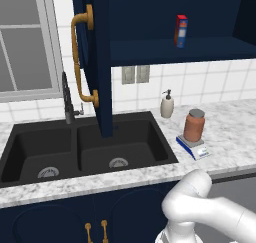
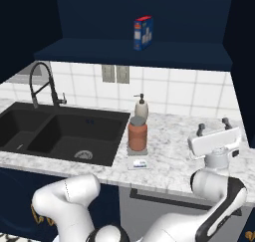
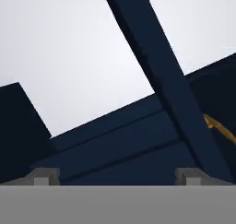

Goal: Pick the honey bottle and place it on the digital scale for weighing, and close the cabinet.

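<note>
Honey bottle (image 2: 138, 133) stands upright on digital scale (image 2: 138, 161) on the marble bench (image 2: 174, 159), just in front of soap dispenser (image 2: 142, 107). Cabinet (image 1: 95, 62) doors open, red-blue box (image 2: 142, 33) on shelf. Gripper (image 2: 213, 126) raised at bench's right, jaws apart, holding nothing.

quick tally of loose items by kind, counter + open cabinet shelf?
Honey bottle: 1, standing on the scale
Digital scale: 1, on the counter
Soap dispenser: 1, by the wall
Red-and-blue box: 1, on the cabinet shelf
Total: 4
</note>
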{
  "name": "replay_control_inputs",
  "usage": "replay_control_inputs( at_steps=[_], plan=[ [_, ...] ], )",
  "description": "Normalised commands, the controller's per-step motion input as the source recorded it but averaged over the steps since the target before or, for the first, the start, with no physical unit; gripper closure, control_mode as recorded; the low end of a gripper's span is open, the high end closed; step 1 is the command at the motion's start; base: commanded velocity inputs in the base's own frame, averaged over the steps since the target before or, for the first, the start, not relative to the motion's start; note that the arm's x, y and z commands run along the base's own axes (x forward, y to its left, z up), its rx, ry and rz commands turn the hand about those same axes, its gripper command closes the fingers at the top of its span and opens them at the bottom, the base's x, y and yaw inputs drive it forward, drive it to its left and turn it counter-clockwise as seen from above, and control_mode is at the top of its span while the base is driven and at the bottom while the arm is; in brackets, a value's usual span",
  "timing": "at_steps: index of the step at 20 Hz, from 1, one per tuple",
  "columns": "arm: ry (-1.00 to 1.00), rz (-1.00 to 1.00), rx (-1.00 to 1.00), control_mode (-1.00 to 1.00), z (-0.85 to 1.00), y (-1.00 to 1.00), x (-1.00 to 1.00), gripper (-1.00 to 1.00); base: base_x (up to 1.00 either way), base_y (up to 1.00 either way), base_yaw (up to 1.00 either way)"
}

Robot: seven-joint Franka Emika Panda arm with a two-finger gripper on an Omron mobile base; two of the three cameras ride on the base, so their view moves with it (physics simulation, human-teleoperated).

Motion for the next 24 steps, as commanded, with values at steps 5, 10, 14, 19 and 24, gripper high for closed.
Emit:
replay_control_inputs(
  at_steps=[5,10,14,19,24],
  plan=[
    [0.05,0.0,0.2,-1.0,0.04,-0.91,-0.13,-1.0,0.0,0.0,0.0],
    [0.18,0.0,0.16,-1.0,0.03,-0.74,0.01,-1.0,0.0,0.0,0.0],
    [0.12,0.0,0.06,-1.0,-0.02,-0.47,0.04,-1.0,0.0,0.0,0.0],
    [0.0,0.0,0.0,-1.0,-0.18,-0.25,0.02,-1.0,0.0,0.0,0.0],
    [0.03,-0.01,0.02,-1.0,-0.07,-0.42,0.09,-1.0,0.0,0.0,0.0]
  ],
)
